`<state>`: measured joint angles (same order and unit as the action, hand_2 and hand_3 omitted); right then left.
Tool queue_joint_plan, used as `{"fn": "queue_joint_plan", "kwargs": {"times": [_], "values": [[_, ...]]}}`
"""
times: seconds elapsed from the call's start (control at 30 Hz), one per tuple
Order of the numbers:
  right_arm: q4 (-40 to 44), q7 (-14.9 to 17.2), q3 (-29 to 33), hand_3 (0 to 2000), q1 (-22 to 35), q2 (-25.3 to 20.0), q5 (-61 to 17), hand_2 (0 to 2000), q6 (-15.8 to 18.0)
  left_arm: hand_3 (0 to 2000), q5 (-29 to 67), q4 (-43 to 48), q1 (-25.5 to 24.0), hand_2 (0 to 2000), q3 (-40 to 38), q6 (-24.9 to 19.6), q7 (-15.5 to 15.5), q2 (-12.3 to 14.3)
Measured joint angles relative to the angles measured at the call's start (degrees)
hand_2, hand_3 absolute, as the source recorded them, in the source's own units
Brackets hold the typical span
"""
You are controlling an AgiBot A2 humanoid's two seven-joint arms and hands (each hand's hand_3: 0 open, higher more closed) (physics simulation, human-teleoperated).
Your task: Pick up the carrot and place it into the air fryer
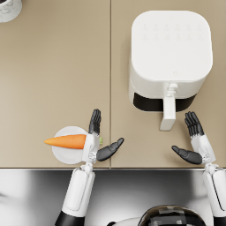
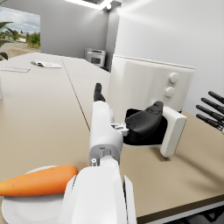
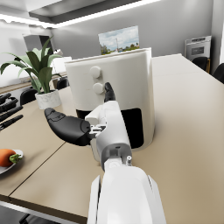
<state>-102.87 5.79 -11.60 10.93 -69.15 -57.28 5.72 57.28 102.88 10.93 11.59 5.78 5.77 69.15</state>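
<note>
Carrot (image 1: 66, 141): 1; air fryer (image 1: 170, 48): 1

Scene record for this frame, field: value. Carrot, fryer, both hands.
carrot: lying on the small white plate, tip pointing away from the air fryer, not held
air fryer: on the table, drawer closed, handle facing the robot
left hand: open, beside the carrot's stem end, not gripping
right hand: open, near the fryer handle, holding nothing
task: not started
</note>
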Motion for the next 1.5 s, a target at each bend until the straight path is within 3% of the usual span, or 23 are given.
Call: {"fn": "queue_joint_plan", "kwargs": {"times": [0.57,0.63,0.73,0.97,1.43,1.5], "values": [[0.0,0.0,0.0,0,0.0,0.0,0.0,0,0.0,0,0.0,0.0,0.0,0,0.0,0.0,0.0,0.0],[0.3,-1.6,-0.5,0,-0.1,-0.1,0.0,0,-1.6,0,0.0,-0.3,-0.4,0,0.6,-2.8,-2.8,0.2],[1.0,-4.3,-1.0,0,1.3,-1.5,0.0,0,-4.2,0,0.0,0.6,-1.1,0,-2.3,-4.7,-4.7,0.4],[1.7,-5.6,-3.4,0,2.5,-3.5,-14.3,0,-5.6,0,17.8,2.3,-4.2,0,-8.7,-5.7,-5.7,0.5],[5.7,-5.8,-2.2,0,2.3,-5.6,-16.6,0,-5.7,0,53.9,3.9,-6.5,0,-19.4,-5.8,-5.8,1.8],[6.0,-5.8,-1.9,0,2.4,-5.9,-16.6,0,-5.7,0,59.1,3.6,-5.9,0,-20.4,-19.9,-9.5,1.8]]}}
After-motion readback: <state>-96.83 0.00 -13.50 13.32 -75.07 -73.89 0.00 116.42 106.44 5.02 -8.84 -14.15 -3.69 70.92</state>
